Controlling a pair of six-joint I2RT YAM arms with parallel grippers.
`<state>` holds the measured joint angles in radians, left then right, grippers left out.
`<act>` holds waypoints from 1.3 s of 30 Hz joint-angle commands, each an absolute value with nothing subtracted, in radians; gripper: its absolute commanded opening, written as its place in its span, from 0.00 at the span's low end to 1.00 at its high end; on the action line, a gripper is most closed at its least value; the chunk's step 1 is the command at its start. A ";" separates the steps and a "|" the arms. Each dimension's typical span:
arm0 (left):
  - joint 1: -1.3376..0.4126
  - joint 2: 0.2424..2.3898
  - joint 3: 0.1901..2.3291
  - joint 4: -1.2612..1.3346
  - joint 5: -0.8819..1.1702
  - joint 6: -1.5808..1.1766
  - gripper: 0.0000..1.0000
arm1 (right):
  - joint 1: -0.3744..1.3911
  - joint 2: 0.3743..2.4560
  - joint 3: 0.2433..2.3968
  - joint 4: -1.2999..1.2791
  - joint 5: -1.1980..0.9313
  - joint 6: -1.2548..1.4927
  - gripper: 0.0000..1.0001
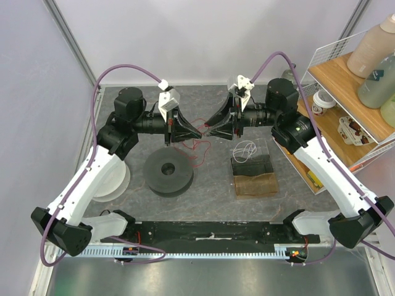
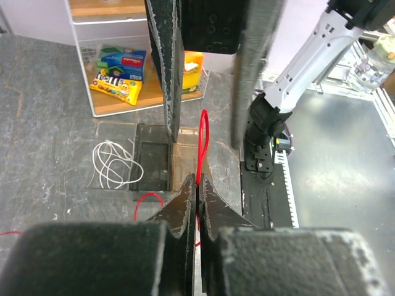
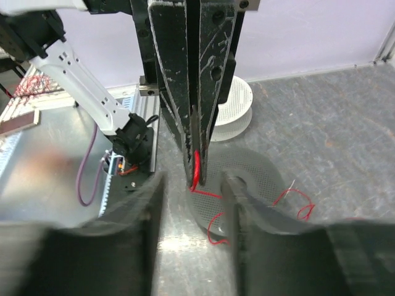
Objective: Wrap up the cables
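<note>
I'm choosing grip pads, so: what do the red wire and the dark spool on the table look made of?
Red wire: likely glossy plastic insulation; very thin, evenly bright red, holding springy loops. Dark spool: probably matte grey plastic, perhaps printed; dull, no glare, with a fine dotted texture in the right wrist view.

Two black two-finger hands: the left hand (image 1: 197, 131) and the right hand (image 1: 211, 129). One thin curly red wire (image 1: 196, 145). Two round spools on the grey surface (image 1: 210, 192): one dark grey spool (image 1: 168, 173), one white perforated spool (image 1: 118, 180). One loose white cord (image 1: 245, 148). One brown open box (image 1: 257, 184). Three bottles on the wood-and-wire shelf (image 1: 338, 77): one beige bottle (image 1: 372, 44), one grey-green bottle (image 1: 378, 81), one pale green bottle (image 1: 389, 111)
</note>
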<state>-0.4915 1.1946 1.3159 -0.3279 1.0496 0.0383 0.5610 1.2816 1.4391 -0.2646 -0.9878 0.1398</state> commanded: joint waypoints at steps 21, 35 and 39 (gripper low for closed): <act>0.057 1.612 2.042 -0.508 0.611 0.316 0.02 | 0.578 1.652 1.293 -0.264 -0.672 0.283 0.75; 0.058 1.482 1.766 -0.426 0.680 0.288 0.02 | 0.649 1.940 1.141 0.230 -0.796 0.733 0.80; 0.058 1.479 1.755 -0.426 0.690 0.279 0.02 | 0.660 1.982 1.117 0.357 -0.814 0.831 0.75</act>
